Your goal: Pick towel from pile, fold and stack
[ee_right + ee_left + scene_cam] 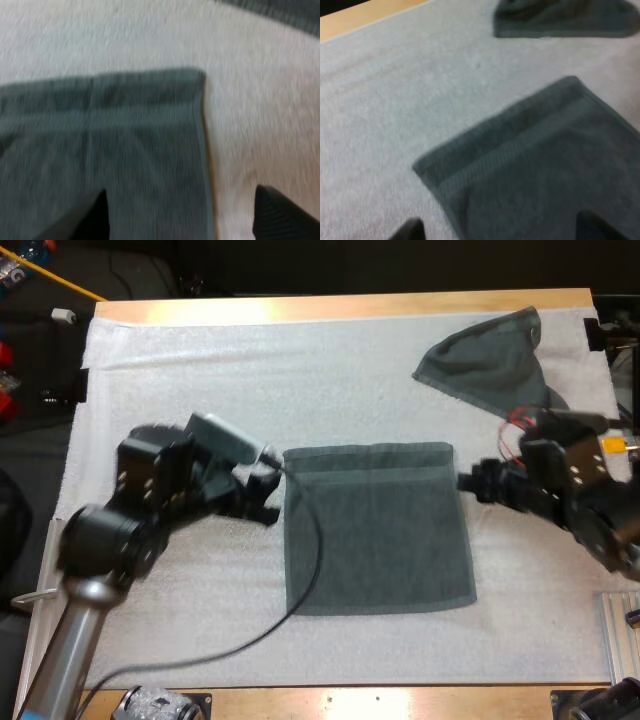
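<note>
A dark grey-green towel lies flat and square in the middle of the white mat. My left gripper hovers at its left edge near the far corner. In the left wrist view the fingers stand wide apart over that towel corner, so the gripper is open. My right gripper is at the towel's right edge, also open, its fingers straddling the towel's edge. A crumpled towel sits at the mat's far right, also seen beyond the flat one.
The white mat covers most of the wooden table. A metal rail lies at the near right edge. Bare mat spreads on the far left and in front of the flat towel.
</note>
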### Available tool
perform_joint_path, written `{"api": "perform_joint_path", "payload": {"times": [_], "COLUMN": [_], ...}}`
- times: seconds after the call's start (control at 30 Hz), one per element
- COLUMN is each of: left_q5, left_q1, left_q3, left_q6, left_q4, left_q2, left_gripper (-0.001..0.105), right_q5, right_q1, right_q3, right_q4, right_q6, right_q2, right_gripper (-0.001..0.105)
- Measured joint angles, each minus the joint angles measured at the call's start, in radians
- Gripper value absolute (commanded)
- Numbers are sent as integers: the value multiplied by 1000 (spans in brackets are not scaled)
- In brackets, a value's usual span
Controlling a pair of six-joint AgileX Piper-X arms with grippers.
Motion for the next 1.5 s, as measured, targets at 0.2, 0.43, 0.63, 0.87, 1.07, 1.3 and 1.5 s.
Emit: {"api": "perform_joint_path", "payload": {"times": [0.2, 0.43, 0.63, 0.87, 1.07, 1.3, 1.5], "left_q5": [0, 50, 114, 131, 131, 135, 177], "left_q1": [0, 0, 0, 0, 0, 0, 0], "left_q3": [2, 90, 205, 346, 437, 460, 460], "left_q6": [-7, -22, -31, -33, -33, -33, -33], "left_q4": [148, 228, 230, 221, 220, 202, 194], "left_q2": [-122, -203, -228, -228, -228, -228, -228], "left_gripper": [59, 59, 59, 59, 59, 59, 59], "right_q5": [-34, -36, -38, -40, -40, -44, -20], "right_q1": [6, 118, 250, 320, 320, 320, 320], "right_q3": [0, 14, 121, 342, 494, 627, 693], "right_q4": [142, 246, 234, 116, -36, -253, -390], "right_q6": [0, 48, 156, 270, 338, 488, 616], "right_q2": [-107, -181, -185, -185, -185, -185, -176], "right_gripper": [59, 59, 59, 59, 59, 54, 52]}}
